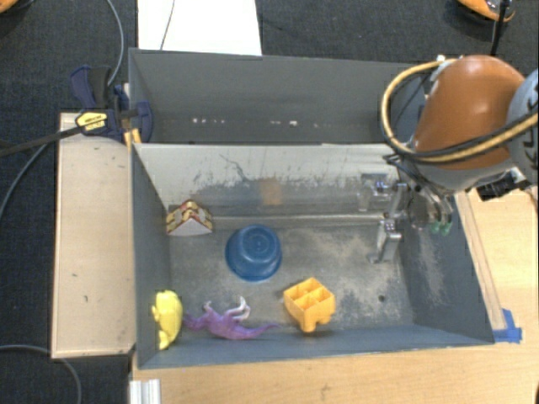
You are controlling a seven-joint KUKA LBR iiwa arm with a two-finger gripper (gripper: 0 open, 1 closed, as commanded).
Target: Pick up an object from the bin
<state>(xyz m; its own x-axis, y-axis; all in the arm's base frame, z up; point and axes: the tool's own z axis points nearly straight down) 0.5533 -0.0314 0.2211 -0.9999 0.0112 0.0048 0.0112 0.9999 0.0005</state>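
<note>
Hovering over bare floor of the bin [438,293], well right of the upturned blue cup [253,253], the claw [389,244] has no thing under it. I cannot tell how far open it is, and I see nothing in its hold. The yellow block [309,303], just below and right of the cup, is my likeliest pick. I'd bring the claw over the block's middle, square it to the flat sides, then lower straight, staying clear of the cup and the purple lizard [227,321] below it.

Dark speckled carpet floor [354,15]; grey cable [120,22] looping across it at upper left; even light.
</note>
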